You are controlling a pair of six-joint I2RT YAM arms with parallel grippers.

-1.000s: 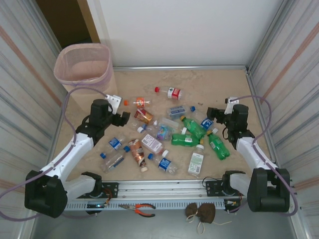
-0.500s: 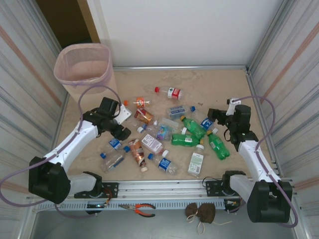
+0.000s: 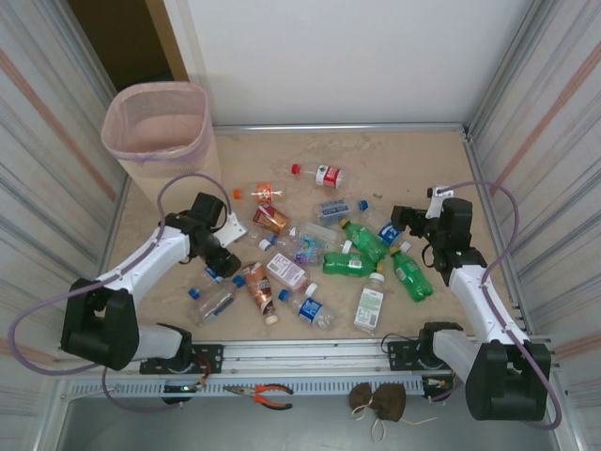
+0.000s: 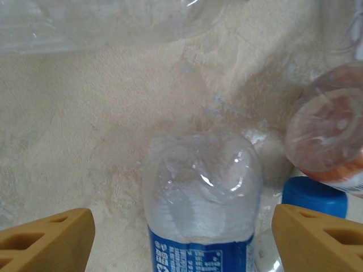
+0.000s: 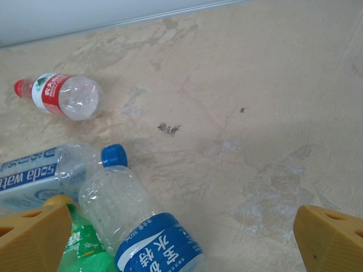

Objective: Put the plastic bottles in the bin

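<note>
Lowered since half a second ago, the left tool point(image 4: 180, 226) spreads wide astride a clear crumpled blue-labelled plastic bottle point(image 4: 199, 187); the right tool point(image 5: 182, 226) gapes wide too; far beyond the left tool stands the pale pink translucent bin point(image 3: 169, 148).

Plastic bottles point(image 3: 349, 264) lying scattered mid-table, pink bin point(image 3: 157, 127) upright — far-left corner

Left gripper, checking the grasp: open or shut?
Open: the left gripper has its fingers wide apart either side of the blue-labelled bottle, not touching it.
</note>
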